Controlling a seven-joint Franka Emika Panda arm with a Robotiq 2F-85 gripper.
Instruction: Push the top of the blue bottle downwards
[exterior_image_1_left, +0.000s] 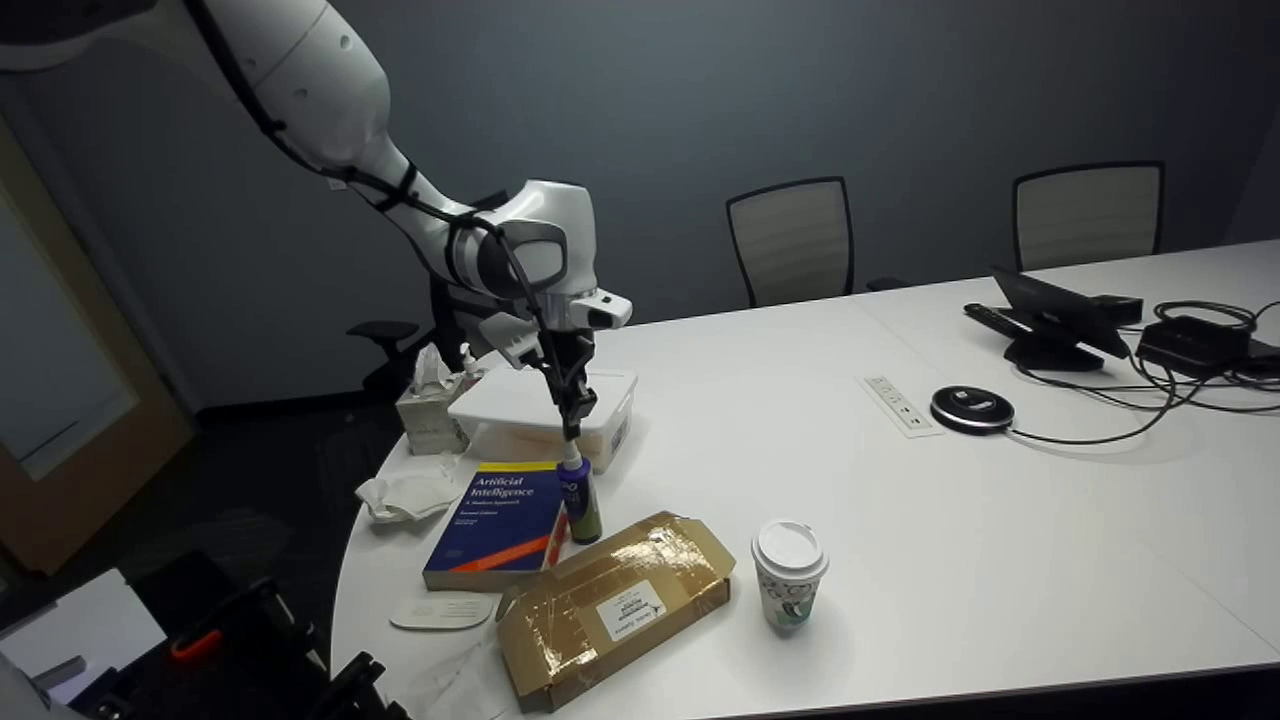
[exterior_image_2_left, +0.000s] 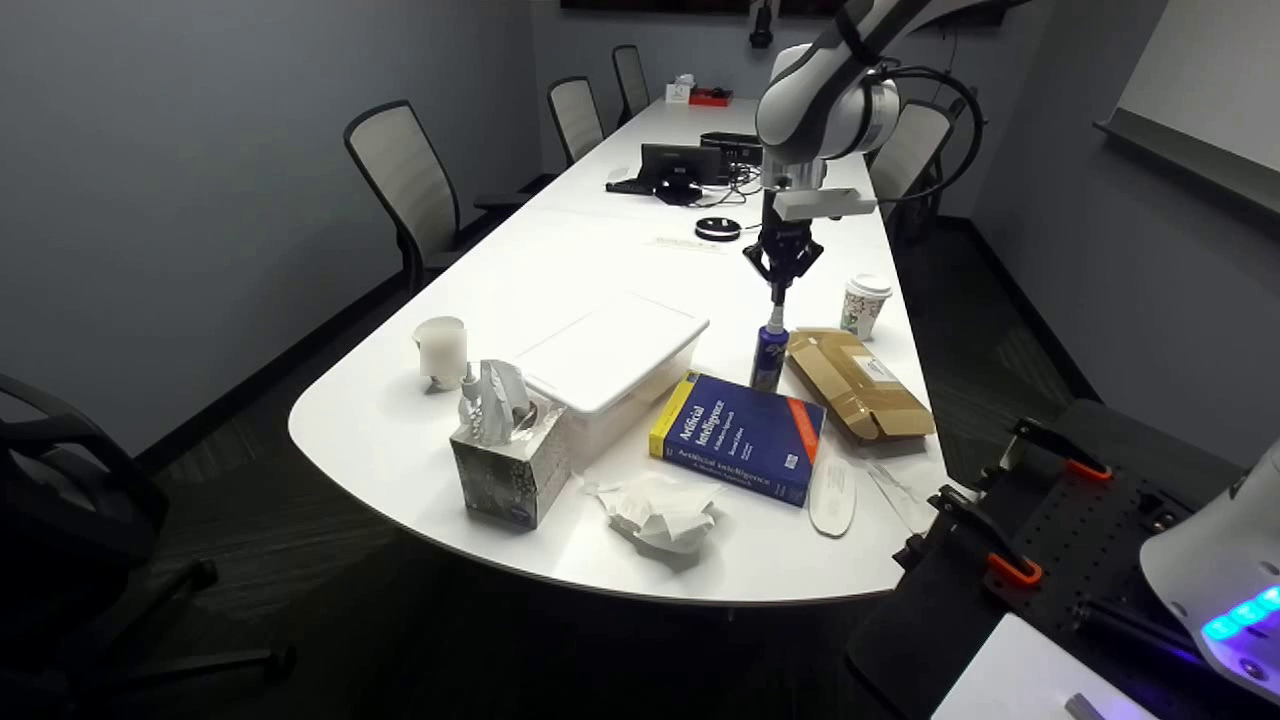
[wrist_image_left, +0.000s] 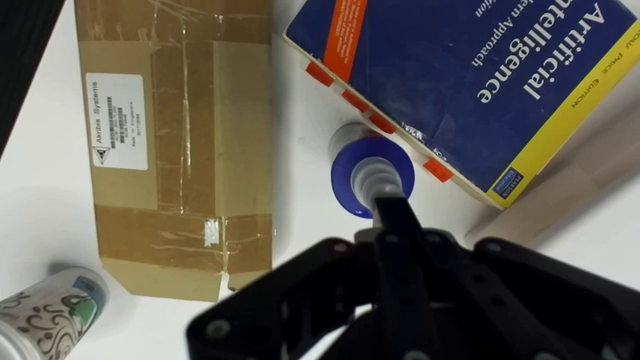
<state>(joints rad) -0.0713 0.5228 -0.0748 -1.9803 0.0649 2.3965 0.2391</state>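
Observation:
The blue bottle stands upright on the white table in both exterior views (exterior_image_1_left: 577, 490) (exterior_image_2_left: 769, 355). Its shoulder shows as a blue ring in the wrist view (wrist_image_left: 341, 175). Its narrow ribbed top is pale grey (wrist_image_left: 372, 175) and points up; it also shows in an exterior view (exterior_image_2_left: 776, 318). My gripper is shut, with its fingers together, straight above the bottle in both exterior views (exterior_image_1_left: 572, 432) (exterior_image_2_left: 778, 296). In the wrist view the fingertips (wrist_image_left: 392, 202) cover part of the grey top. The tips are at the top's upper end; I cannot tell whether they press on it.
A blue book (exterior_image_2_left: 745, 430) lies close beside the bottle. A cardboard box (exterior_image_1_left: 620, 600) lies on its other side. A lidded paper cup (exterior_image_1_left: 788, 575) stands past the box. A white-lidded plastic bin (exterior_image_2_left: 610, 350), a tissue box (exterior_image_2_left: 510, 465) and crumpled tissue (exterior_image_2_left: 655, 510) are nearby.

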